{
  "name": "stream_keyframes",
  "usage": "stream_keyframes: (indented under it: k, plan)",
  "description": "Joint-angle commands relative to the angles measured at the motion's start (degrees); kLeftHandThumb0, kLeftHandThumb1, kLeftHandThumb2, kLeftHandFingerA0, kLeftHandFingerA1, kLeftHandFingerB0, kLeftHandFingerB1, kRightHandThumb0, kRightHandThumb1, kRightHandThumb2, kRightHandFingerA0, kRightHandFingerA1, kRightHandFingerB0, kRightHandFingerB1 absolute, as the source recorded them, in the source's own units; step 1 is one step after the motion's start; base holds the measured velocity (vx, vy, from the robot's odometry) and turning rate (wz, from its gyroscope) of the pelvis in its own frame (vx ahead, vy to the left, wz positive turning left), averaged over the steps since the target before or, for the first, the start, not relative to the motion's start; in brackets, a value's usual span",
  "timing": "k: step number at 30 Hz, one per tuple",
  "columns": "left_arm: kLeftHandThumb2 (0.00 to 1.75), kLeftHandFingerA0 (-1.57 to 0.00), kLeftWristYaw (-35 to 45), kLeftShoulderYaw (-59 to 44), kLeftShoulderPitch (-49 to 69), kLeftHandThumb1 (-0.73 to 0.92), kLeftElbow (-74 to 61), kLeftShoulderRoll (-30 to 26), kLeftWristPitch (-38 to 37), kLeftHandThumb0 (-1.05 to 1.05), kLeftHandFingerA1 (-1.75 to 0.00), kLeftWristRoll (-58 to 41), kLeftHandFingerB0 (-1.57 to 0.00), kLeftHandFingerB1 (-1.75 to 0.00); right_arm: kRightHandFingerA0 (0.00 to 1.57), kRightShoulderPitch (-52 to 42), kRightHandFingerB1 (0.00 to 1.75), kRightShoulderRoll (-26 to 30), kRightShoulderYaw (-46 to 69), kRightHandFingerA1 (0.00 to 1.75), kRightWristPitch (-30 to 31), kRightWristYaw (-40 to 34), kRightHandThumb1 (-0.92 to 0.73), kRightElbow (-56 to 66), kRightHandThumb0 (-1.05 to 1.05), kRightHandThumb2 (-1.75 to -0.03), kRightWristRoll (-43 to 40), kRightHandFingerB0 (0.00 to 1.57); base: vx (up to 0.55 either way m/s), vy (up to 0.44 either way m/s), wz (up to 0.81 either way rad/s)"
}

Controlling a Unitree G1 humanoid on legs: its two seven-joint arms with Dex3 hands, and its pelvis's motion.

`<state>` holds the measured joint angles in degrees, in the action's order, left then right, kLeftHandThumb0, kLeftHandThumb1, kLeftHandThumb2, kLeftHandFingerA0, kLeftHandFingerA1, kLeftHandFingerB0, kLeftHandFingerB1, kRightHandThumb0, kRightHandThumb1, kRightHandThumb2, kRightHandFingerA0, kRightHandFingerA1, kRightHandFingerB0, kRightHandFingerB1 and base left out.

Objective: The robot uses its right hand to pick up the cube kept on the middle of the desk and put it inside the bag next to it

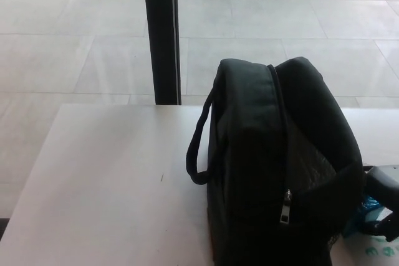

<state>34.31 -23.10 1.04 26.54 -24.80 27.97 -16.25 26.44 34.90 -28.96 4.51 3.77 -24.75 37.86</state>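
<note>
A black bag stands upright on the white desk, its zip running over the top and down the front, a carry loop hanging on its left side. At the right edge, partly hidden behind the bag, my right hand is shut on a small blue cube, with black fingers above it and below it. The cube sits low against the bag's right side, outside the bag. My left hand does not show.
A black pillar rises behind the desk's far edge, over a pale tiled floor. A white sheet with green print lies on the desk at the bottom right, under my right hand.
</note>
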Motion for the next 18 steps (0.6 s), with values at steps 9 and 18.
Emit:
stream_keyframes:
  k: [9,18]
  plan:
    - [0.59,-0.27,0.52,-0.34,-1.46,0.65,-0.48,-0.92,-1.39,-0.64,-0.50,-1.70,-0.25,-0.40,0.83,-4.83,1.59,-0.67,12.31,1.75,-10.21,-8.95,-0.61,-4.42,-0.21,-0.92,-5.56,0.67,0.00,0.000,0.00]
    - [0.58,-0.29,0.56,0.01,-1.62,0.63,0.61,-1.73,-2.08,-0.66,-0.50,-1.05,-0.28,-0.40,0.84,-4.59,1.57,-4.49,25.48,1.75,-7.11,-7.82,-0.59,-1.20,-0.19,-1.06,-12.00,0.72,0.00,0.000,0.00]
